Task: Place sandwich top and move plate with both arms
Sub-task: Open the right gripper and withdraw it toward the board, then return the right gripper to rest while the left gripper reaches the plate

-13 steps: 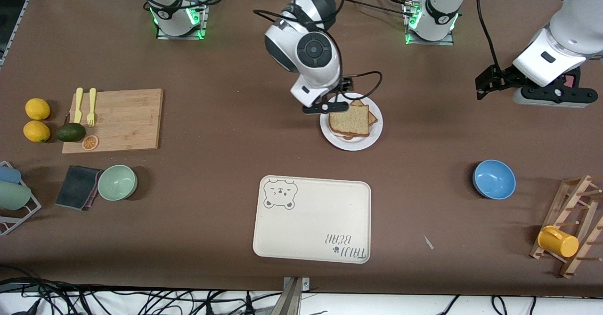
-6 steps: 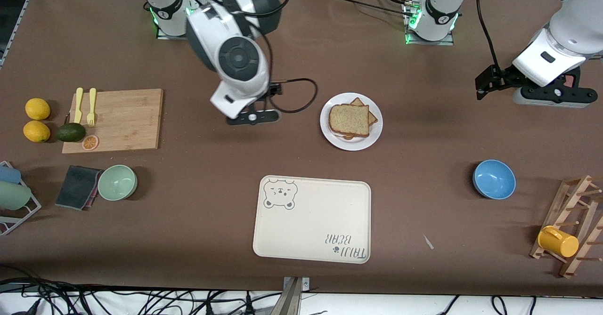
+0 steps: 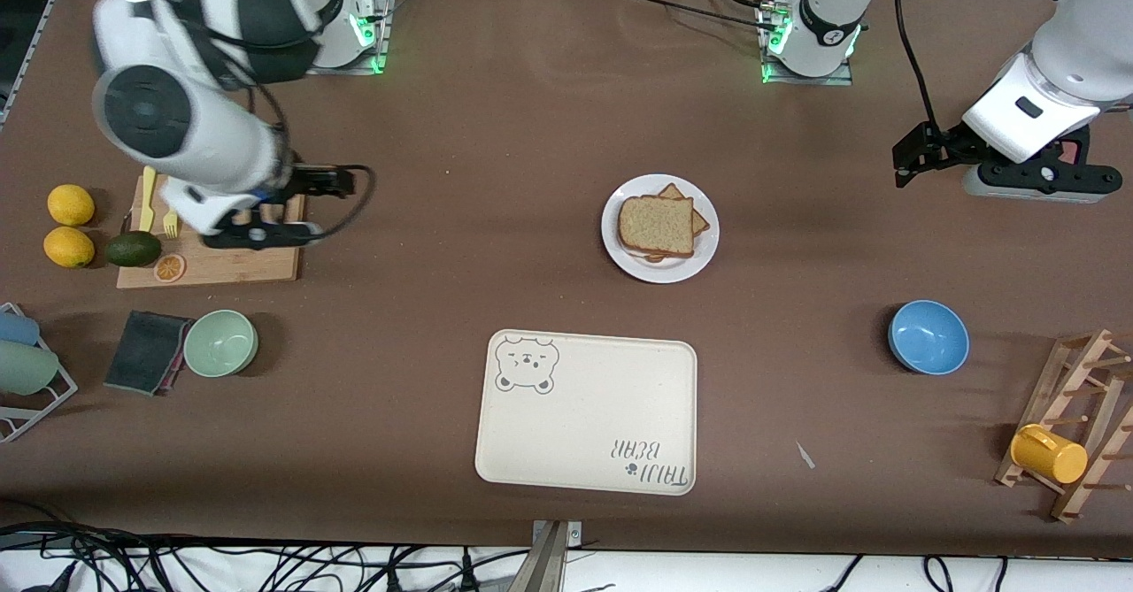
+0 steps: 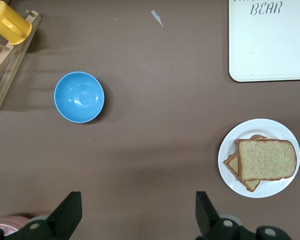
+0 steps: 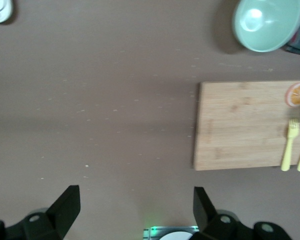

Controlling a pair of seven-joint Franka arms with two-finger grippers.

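The sandwich top is laid on the white plate mid-desk, farther than the bear tray; whatever is stacked beneath is mostly hidden. Spread, empty fingers are shown by the right gripper over the cutting board edge and the left gripper over bare desk.

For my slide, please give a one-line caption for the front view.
Sandwich top rests on the plate; right gripper hangs open over the cutting board, left gripper waits open.

I see a robotics lab: arm bases bolted to a brown table, cables trailing beneath its edge.
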